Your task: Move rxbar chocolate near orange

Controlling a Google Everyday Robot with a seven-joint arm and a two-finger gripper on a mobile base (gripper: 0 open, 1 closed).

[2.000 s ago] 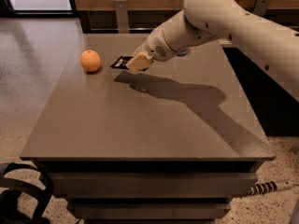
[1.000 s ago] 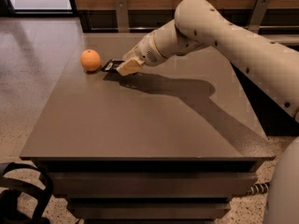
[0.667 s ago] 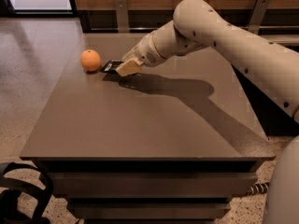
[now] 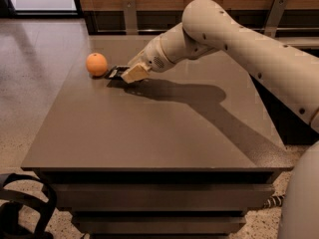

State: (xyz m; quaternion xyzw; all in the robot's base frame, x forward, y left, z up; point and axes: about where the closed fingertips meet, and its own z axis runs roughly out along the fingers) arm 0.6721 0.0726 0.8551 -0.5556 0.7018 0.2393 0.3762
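The orange (image 4: pixel 96 63) sits on the far left part of the grey table (image 4: pixel 149 128). The rxbar chocolate (image 4: pixel 115 72) is a flat black bar just right of the orange, almost touching it, low at the table surface; only its left end shows. My gripper (image 4: pixel 132 73) is at the bar's right end, with tan fingers (image 4: pixel 135 73) covering that end. The white arm reaches in from the right.
A wooden wall with metal brackets (image 4: pixel 130 9) runs behind the table. A black strap or bag (image 4: pixel 20 213) lies on the floor at the lower left. The table's front edge (image 4: pixel 149 167) is near the camera.
The gripper has carried the black bar leftward, from well right of the orange to right beside it. In the last second it has hardly moved.
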